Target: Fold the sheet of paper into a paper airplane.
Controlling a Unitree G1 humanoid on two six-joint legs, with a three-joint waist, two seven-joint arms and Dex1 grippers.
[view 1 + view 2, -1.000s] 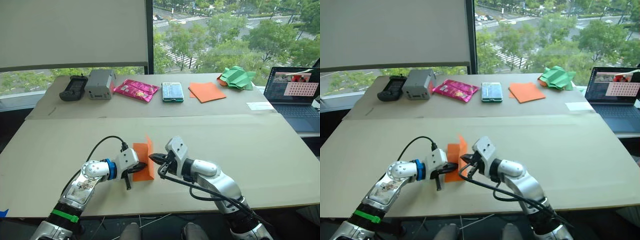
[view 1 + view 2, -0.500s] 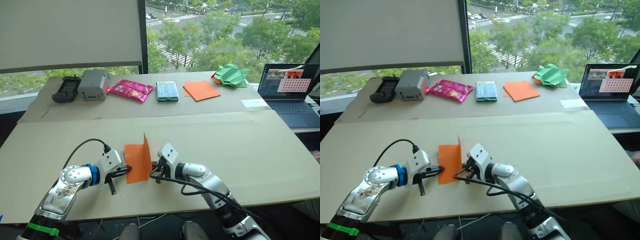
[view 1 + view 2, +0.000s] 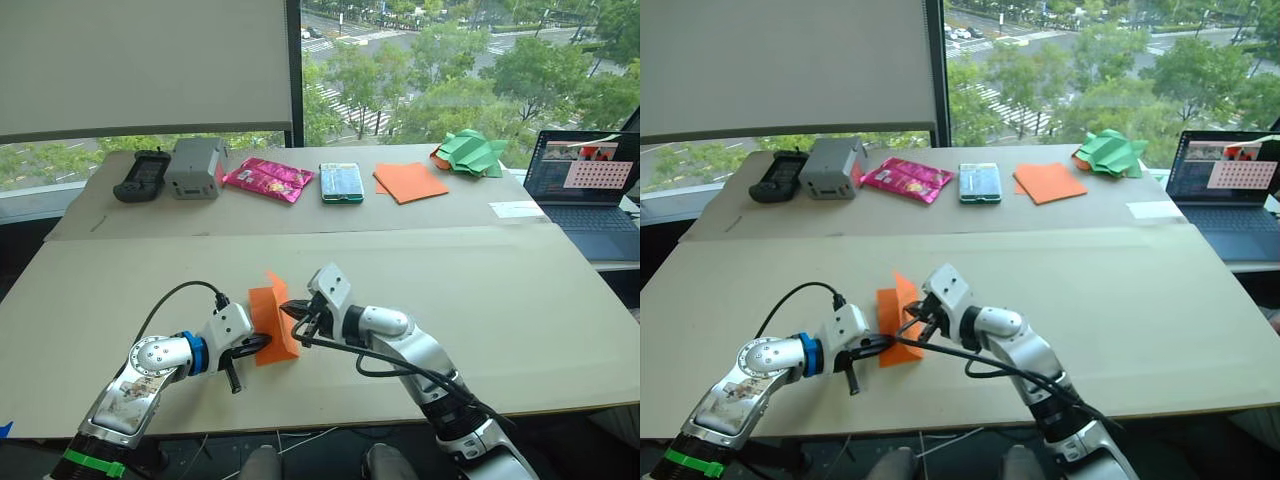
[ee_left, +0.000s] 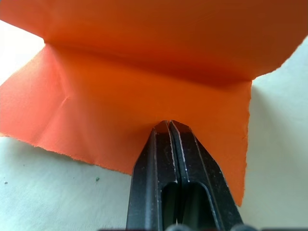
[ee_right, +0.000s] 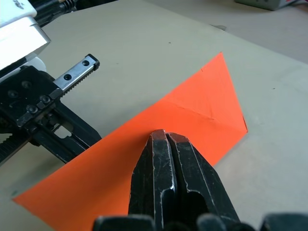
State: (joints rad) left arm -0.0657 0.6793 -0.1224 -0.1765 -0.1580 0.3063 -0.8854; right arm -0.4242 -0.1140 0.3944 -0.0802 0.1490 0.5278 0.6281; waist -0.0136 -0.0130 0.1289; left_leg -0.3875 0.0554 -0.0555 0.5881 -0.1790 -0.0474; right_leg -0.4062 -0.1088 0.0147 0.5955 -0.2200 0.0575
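Left gripper and right gripper both press on the sheet of paper; no legible writing.

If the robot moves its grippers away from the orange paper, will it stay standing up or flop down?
Probably flop: the sheet of paper looks thin and bends along its crease as the left end effector and right end effector press on it. It seems very light, though its creases may keep it partly raised.

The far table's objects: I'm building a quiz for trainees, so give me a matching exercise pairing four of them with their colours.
Things:
1. snack packet
2. crumpled paper heap
3. flat paper sheet
4. boxy device

Colours:
a. orange
b. grey
c. pink
d. green

Pairs: 1-c, 2-d, 3-a, 4-b
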